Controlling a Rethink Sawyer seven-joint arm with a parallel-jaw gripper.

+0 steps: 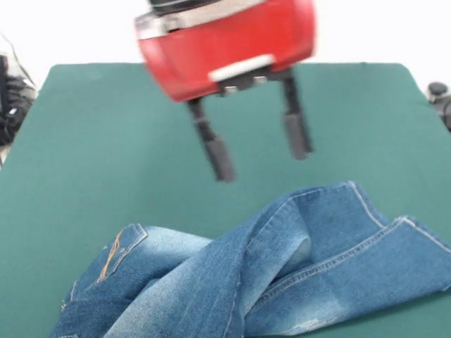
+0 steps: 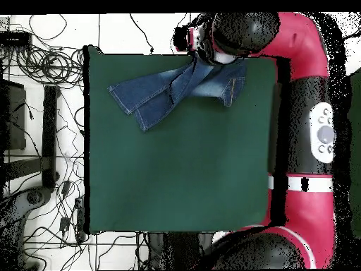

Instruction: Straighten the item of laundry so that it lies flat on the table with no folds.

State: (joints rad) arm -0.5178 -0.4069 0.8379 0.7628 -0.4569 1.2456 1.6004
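Observation:
The item of laundry [image 1: 282,267] is a small pair of blue denim jeans, lying crumpled near the front edge of the green table [image 1: 99,134]. Its legs cross and fold over each other. A back pocket with orange stitching [image 1: 116,252] shows at the left. My gripper [image 1: 262,158] hangs above the cloth just behind the jeans. It is open, with both black fingers [image 1: 220,156] apart and nothing between them. In the overhead view the jeans [image 2: 169,88] lie by the table's top edge, with the waist end under the red arm's [image 2: 310,106] head.
Green table surface [image 2: 176,176] spreads wide below the jeans in the overhead view. Cables and black equipment [image 2: 42,77] lie on the floor to the left of the table. Dark gear [image 1: 10,98] sits beyond the table's left side in the front view.

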